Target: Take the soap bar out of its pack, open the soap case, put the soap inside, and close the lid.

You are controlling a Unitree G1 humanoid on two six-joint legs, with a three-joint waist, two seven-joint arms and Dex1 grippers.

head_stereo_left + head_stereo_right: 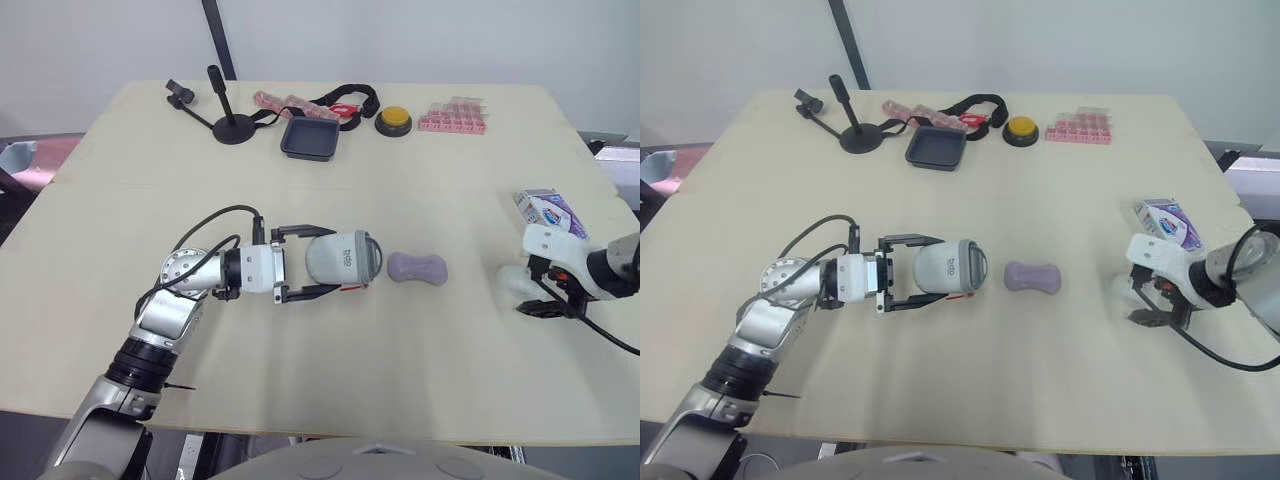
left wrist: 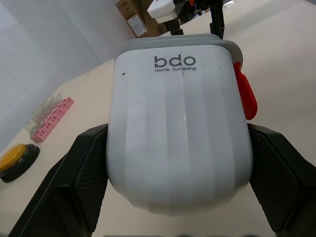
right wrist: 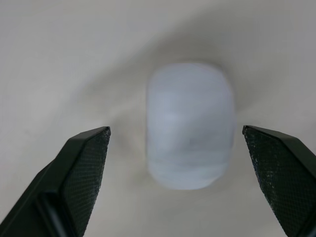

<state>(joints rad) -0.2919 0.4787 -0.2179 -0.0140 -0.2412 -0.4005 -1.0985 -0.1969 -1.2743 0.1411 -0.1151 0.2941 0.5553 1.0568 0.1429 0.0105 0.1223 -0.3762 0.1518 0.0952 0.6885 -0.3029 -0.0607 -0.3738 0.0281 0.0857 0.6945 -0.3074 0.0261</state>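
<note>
The grey-white soap case [image 1: 343,260] lies on its side at mid-table, with a red latch [image 2: 245,91] on one edge. My left gripper [image 1: 325,262] is shut on the case, its black pads [image 2: 91,170] pressed against both sides. A purple bone-shaped soap bar [image 1: 417,268] lies bare on the table just right of the case. The purple and white soap pack [image 1: 546,209] rests near the right edge. My right gripper [image 3: 175,132] stands open over a white rounded piece [image 1: 513,279], one finger on each side and apart from it.
Along the far edge stand a black stand with a clip arm [image 1: 232,125], a black tray [image 1: 310,138], a strap with red parts [image 1: 345,100], a yellow button [image 1: 394,121] and pink blocks [image 1: 452,118]. The table's right edge [image 1: 610,180] is close to my right arm.
</note>
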